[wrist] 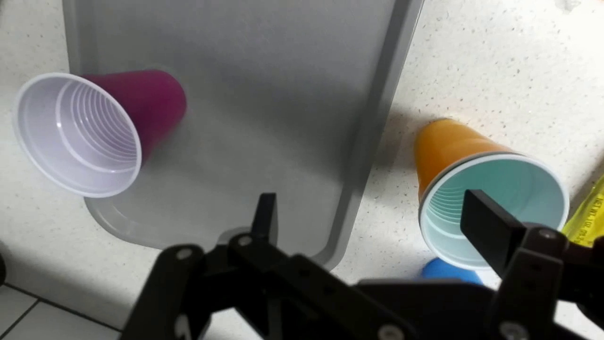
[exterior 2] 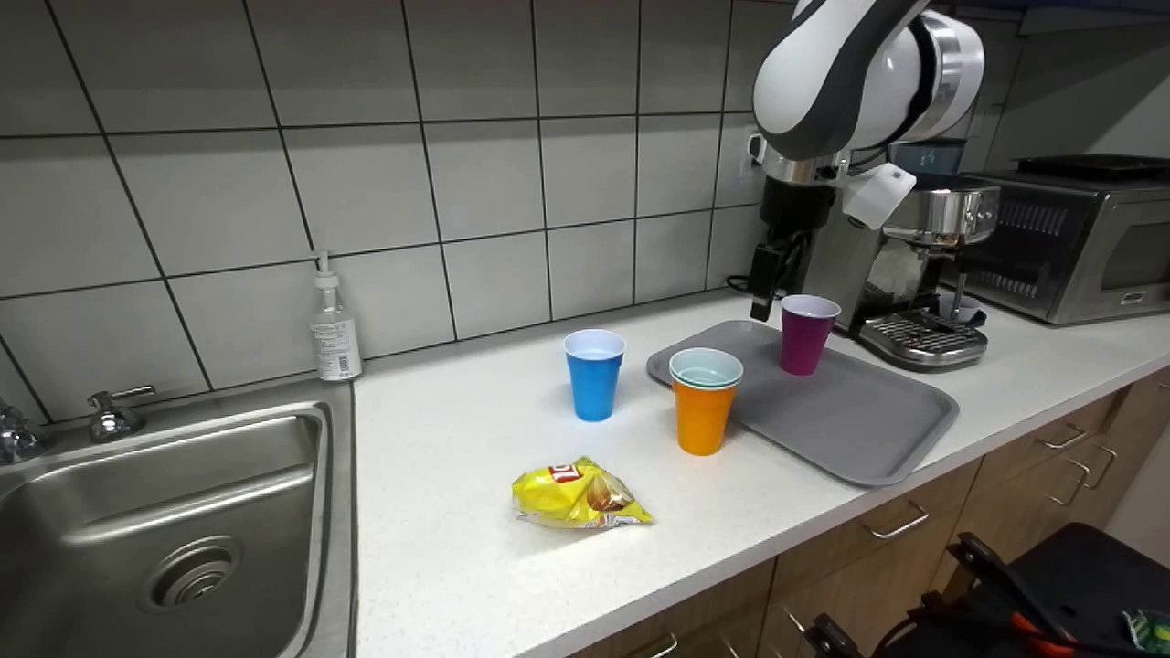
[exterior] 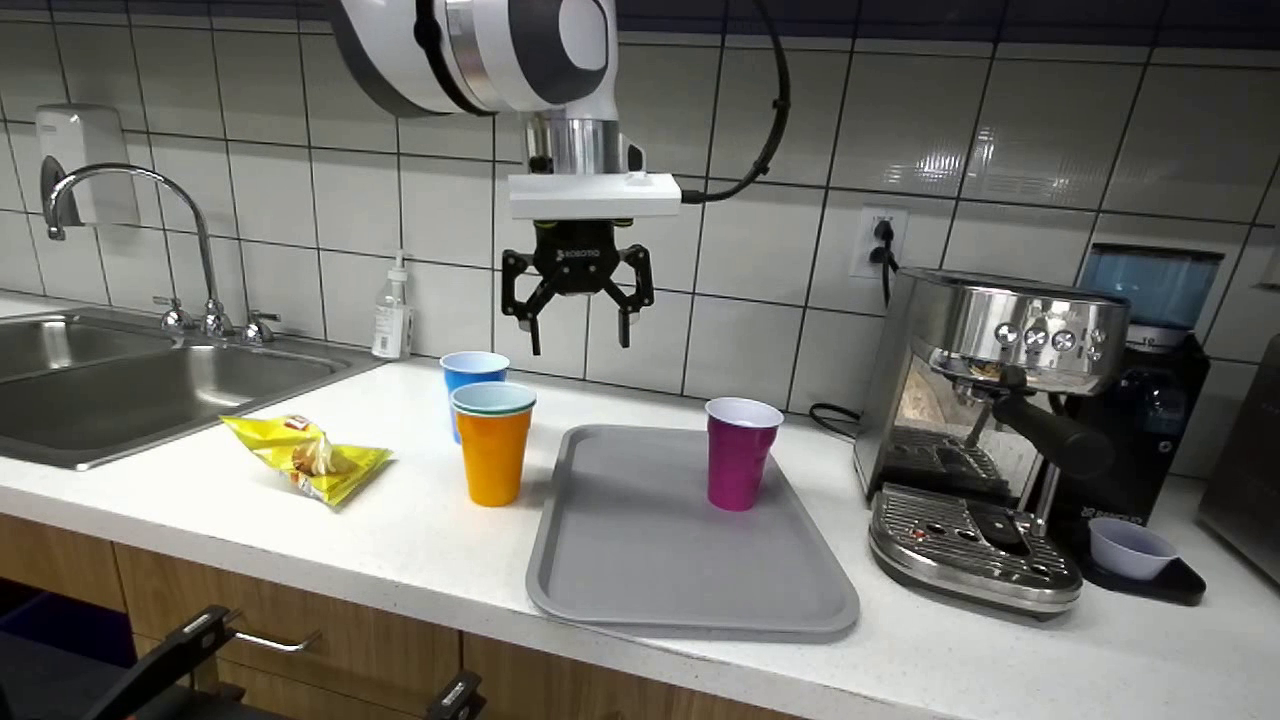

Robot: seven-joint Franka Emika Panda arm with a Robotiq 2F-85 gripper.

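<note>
Wrist view, likely blue cup [wrist: 446,270], mostly hidden

LIGHT: diffuse, source out of frame; counter [exterior 2: 439,512] bright, wall tiles [exterior: 937,165] dimmer, streaked with glare | SHADOW: soft, across tray [wrist: 283,113] and beside orange cup [wrist: 446,141] | HIGHLIGHTS: sink [exterior 2: 183,507] | FOCUS: wrist view, gripper [wrist: 369,198] dark, slightly soft; in an exterior view, bottle label [exterior 2: 336,350] print illegible

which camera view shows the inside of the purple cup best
The wrist view: the purple cup opens toward the camera, so its pale, ridged inside shows unobstructed. Both exterior views show it upright on the gray tray, mainly its outer side, with little of the inside.
</note>
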